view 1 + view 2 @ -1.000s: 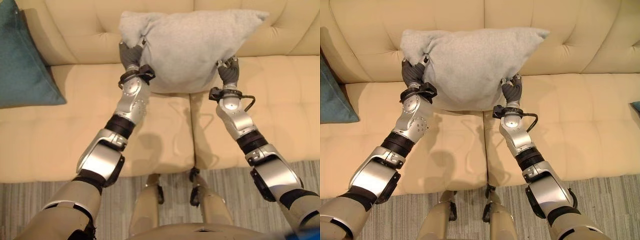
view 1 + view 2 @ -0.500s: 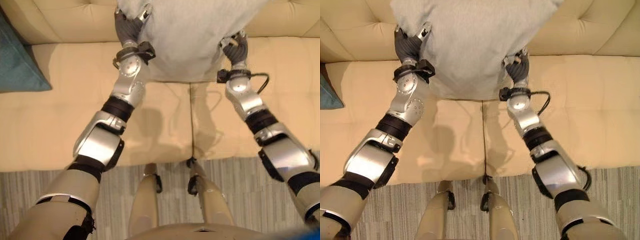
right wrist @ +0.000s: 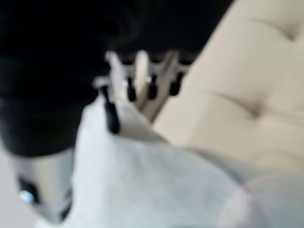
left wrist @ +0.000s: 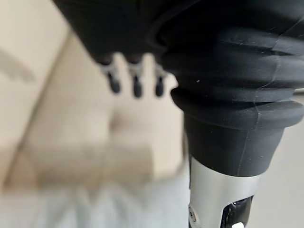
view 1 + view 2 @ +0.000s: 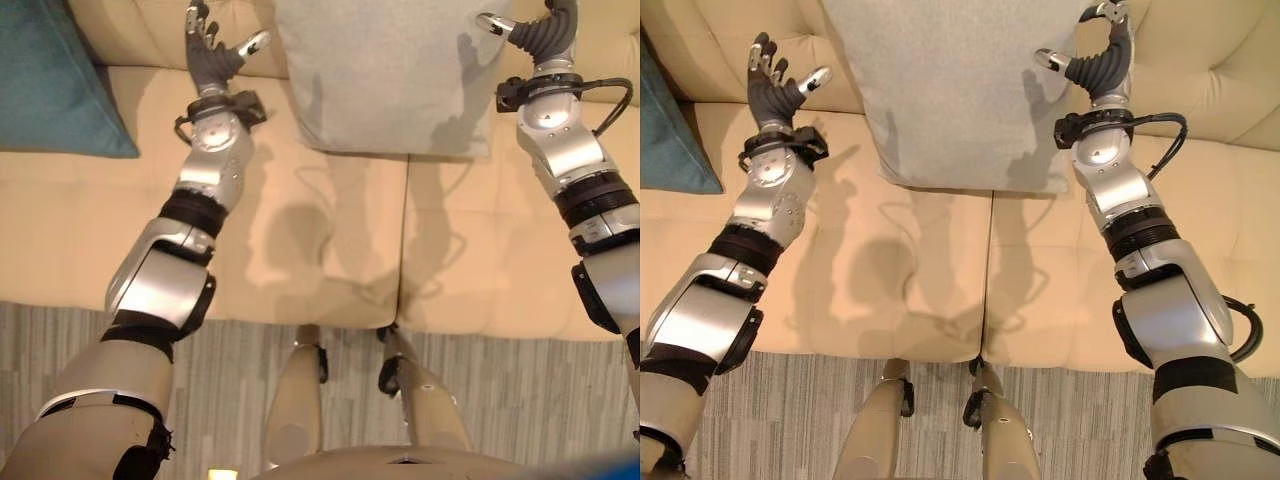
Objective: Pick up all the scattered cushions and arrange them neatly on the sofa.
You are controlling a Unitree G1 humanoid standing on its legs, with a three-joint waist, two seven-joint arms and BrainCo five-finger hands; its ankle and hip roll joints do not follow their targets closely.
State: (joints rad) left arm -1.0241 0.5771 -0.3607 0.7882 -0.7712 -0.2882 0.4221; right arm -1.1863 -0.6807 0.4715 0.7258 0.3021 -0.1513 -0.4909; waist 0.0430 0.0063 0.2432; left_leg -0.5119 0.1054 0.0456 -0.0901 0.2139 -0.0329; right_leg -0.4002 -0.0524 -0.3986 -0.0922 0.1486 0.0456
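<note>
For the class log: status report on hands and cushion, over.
Left hand open, right hand open, both clear of grey cushion. Cushion leaning on sofa backrest. Teal cushion at left. Nothing obstructing.

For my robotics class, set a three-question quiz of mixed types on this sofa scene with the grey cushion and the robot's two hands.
1. True or false: the left hand is curled round the light grey fabric cushion.
2. Multiple choice: where is the grey cushion? A) on the striped rug B) leaning against the cream tufted sofa backrest, its lower edge on the seat C) lifted clear of the seat between both hands
3. Fill in: a second cushion at the robot's left end of the sofa is ____ in colour.

Key
1. False: its fingers are spread and apart from the cushion; the right hand is open too.
2. B
3. Teal: the teal cushion.
</note>
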